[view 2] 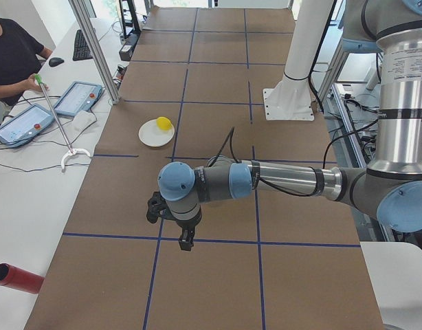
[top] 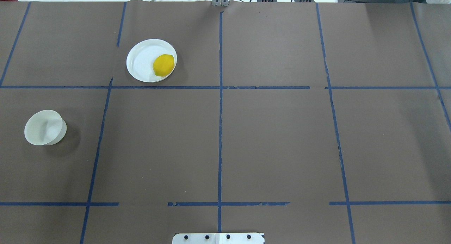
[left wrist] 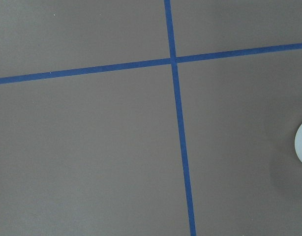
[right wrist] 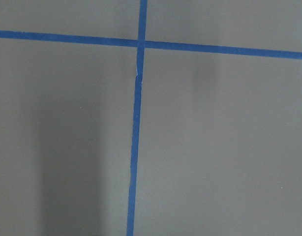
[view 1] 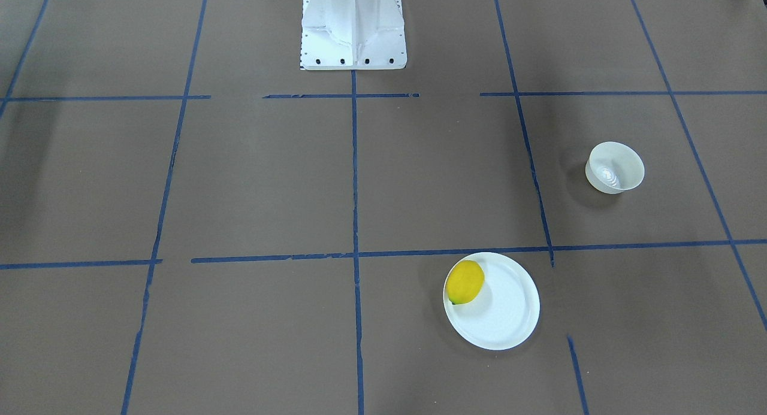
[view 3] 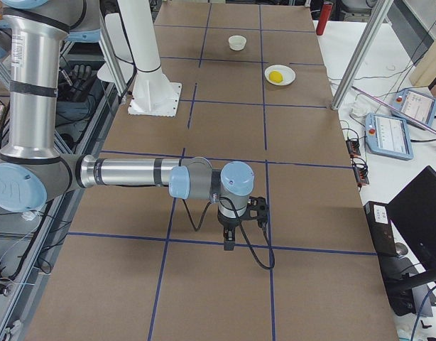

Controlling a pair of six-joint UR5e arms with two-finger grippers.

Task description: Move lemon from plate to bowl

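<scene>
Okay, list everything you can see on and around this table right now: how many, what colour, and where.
lemon: one, yellow, on the plate, on the side nearest the table's centre line.
plate: one, white, far part of the robot's left half.
bowl: one, white, empty, far out on the robot's left, apart from the plate.
tape lines: several, blue, forming a grid on the brown table.
mounting base: one, white, centre of the robot's edge.
person: one, black shirt, at the side desk.
left tool: one, dark, over a tape line; open or shut unclear.
right tool: one, dark, over a tape line; open or shut unclear.
</scene>
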